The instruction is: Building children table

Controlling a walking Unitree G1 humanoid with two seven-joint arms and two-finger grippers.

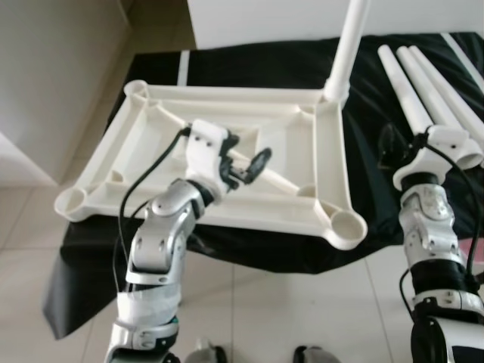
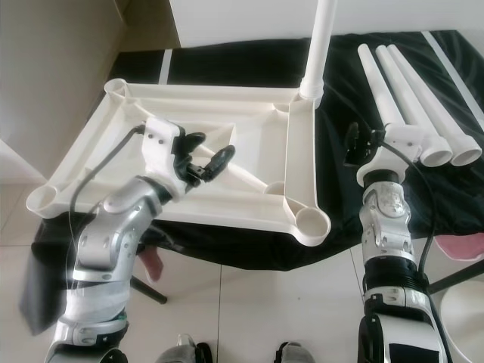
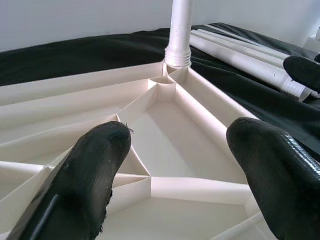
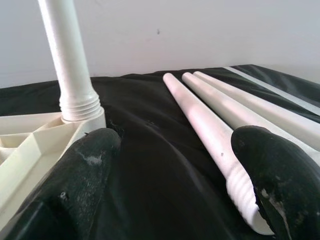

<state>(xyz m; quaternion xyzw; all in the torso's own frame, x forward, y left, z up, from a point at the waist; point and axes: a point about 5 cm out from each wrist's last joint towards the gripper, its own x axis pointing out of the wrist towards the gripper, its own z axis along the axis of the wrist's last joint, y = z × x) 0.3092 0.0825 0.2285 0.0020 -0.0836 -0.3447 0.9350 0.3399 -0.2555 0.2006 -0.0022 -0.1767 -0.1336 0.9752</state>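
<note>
- The white plastic table top (image 1: 287, 132) lies upside down, ribbed underside up, on a surface draped with a black cloth (image 1: 249, 64).
- The left gripper (image 1: 246, 168) hovers over the middle of this underside with its fingers spread wide and nothing between them; the moulded ribs lie just below and ahead of it.
- One table leg (image 1: 346, 53) stands upright, screwed into the far corner socket, ahead of the left gripper and off toward the right gripper's side.
- The right gripper (image 2: 361, 145) hangs above the cloth, just beside the table top's edge, fingers wide apart and empty.
- Three loose legs (image 2: 412, 98) lie side by side on the cloth; the nearest one's threaded end lies just beside the right gripper's outer finger (image 4: 277, 175), perhaps touching it, though this is hard to judge.
- The upright leg rises ahead of the right gripper, on its inner side.
- The three remaining corner sockets (image 1: 347, 224) are open.
</note>
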